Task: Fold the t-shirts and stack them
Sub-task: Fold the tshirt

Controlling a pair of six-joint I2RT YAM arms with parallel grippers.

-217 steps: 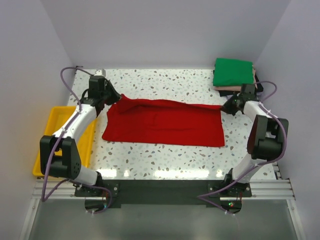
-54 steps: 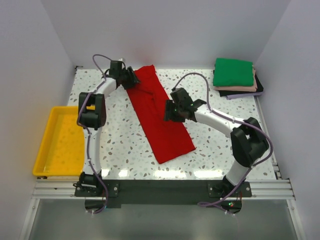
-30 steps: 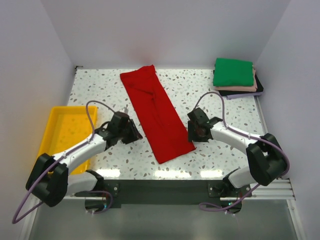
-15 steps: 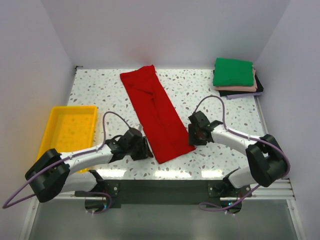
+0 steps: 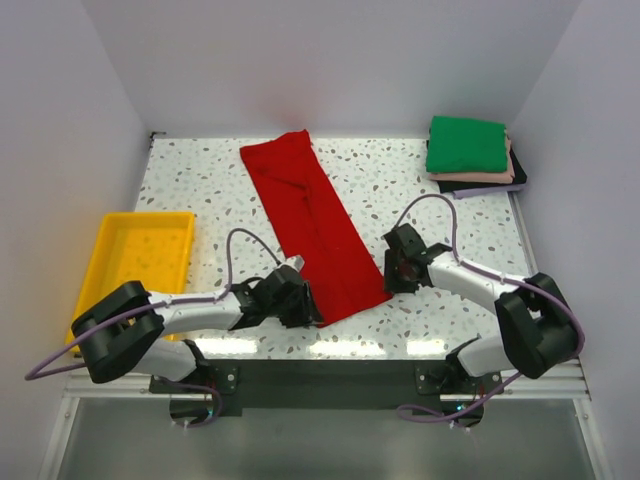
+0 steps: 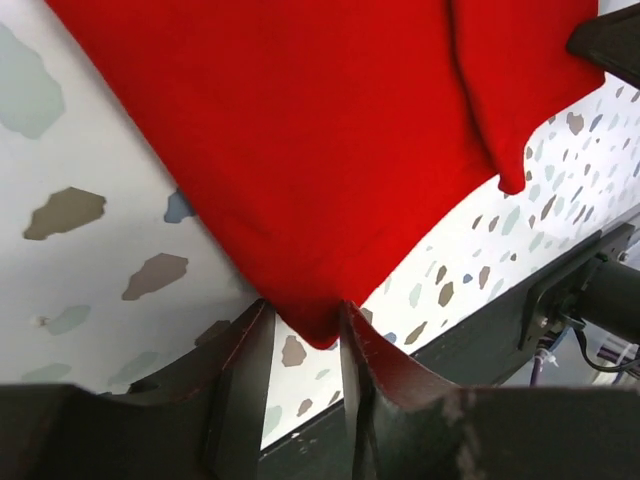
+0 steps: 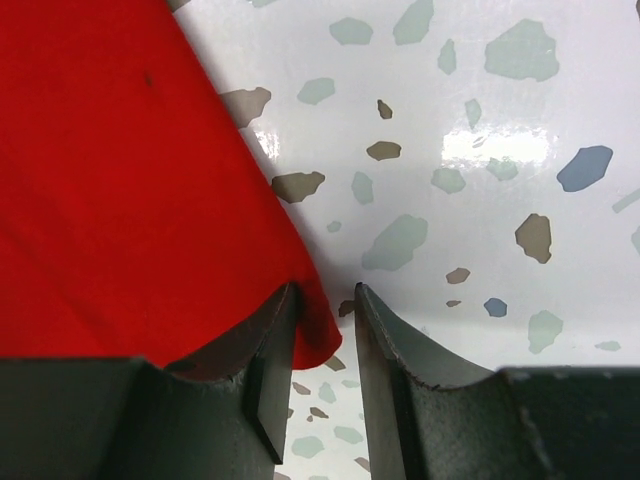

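The red t-shirt (image 5: 315, 225) lies folded into a long strip, running diagonally from the back of the table to its near edge. My left gripper (image 5: 308, 310) sits low at the strip's near-left corner. In the left wrist view the red corner (image 6: 312, 325) pokes between the open jaws of the left gripper (image 6: 300, 318). My right gripper (image 5: 393, 280) is at the near-right corner. In the right wrist view the right gripper (image 7: 325, 295) straddles the cloth edge (image 7: 318, 335), which rests against the left finger, with a gap to the right finger. A folded stack topped by a green t-shirt (image 5: 466, 144) stands at the back right.
A yellow tray (image 5: 140, 258) lies at the left edge of the speckled table (image 5: 200, 200). Under the green shirt, pale pink (image 5: 482, 177), dark and lavender folded shirts show at the stack's edges. The table's near edge and black rail run just beyond the left fingers (image 6: 470, 330).
The left arm has swept from the table's back left to the strip's near-left corner. The right gripper has edged toward the near-right corner, its jaws narrowing.
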